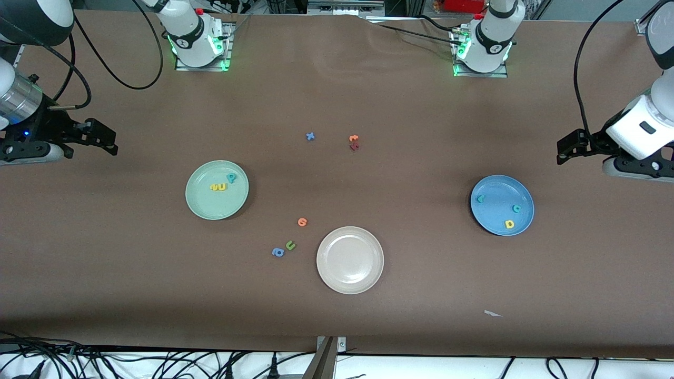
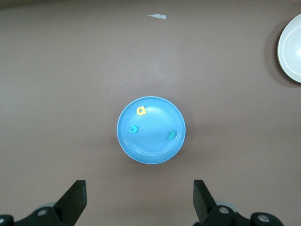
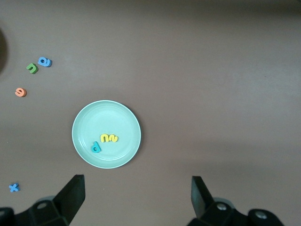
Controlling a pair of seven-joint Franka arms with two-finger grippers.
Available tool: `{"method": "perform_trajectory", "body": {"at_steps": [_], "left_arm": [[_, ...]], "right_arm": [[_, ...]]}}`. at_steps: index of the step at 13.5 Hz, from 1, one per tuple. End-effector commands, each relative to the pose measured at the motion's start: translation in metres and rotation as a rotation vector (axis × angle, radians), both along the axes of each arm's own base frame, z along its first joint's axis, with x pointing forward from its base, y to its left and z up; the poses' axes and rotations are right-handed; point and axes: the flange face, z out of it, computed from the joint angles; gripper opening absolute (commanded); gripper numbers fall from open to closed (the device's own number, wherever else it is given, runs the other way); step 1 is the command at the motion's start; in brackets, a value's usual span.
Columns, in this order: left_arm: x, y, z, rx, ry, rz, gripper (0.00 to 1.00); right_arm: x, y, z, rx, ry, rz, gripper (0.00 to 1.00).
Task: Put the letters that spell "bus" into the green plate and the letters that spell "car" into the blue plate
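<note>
The green plate (image 1: 210, 206) lies toward the right arm's end and holds a teal b (image 1: 230, 177) and a yellow u and s side by side (image 1: 218, 187). In the right wrist view the green plate (image 3: 106, 115) shows ahead of my open, empty right gripper (image 3: 136, 200). The blue plate (image 1: 495, 215) toward the left arm's end holds a teal r (image 1: 480, 198), a teal c (image 1: 516, 208) and a yellow a (image 1: 509, 224). My left gripper (image 2: 139, 202) hangs open and empty over the table beside that blue plate (image 2: 153, 146). Both arms wait at the table's ends.
A beige-white plate (image 1: 350, 273) lies near the front middle. Beside it are an orange letter (image 1: 302, 221), an olive u (image 1: 290, 245) and a blue a (image 1: 278, 252). Nearer the bases lie a blue x (image 1: 310, 136) and orange and dark red letters (image 1: 354, 142). A paper scrap (image 1: 492, 313) lies near the front edge.
</note>
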Motion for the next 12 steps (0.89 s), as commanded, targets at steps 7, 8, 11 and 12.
{"method": "perform_trajectory", "body": {"at_steps": [7, 8, 11, 12], "left_arm": [[-0.002, 0.001, -0.009, -0.048, 0.009, 0.017, 1.0], [-0.002, 0.001, -0.008, -0.048, 0.009, 0.016, 1.0], [0.0, 0.003, 0.002, -0.045, -0.014, 0.016, 1.0], [0.0, 0.002, 0.006, -0.047, -0.023, 0.016, 1.0]], "right_arm": [[0.003, 0.0, 0.004, -0.001, -0.006, 0.013, 1.0], [0.003, 0.0, 0.004, -0.001, -0.005, 0.013, 1.0], [0.003, 0.0, 0.004, -0.001, -0.006, 0.013, 1.0], [0.003, 0.0, 0.004, 0.001, -0.005, 0.013, 1.0]]}}
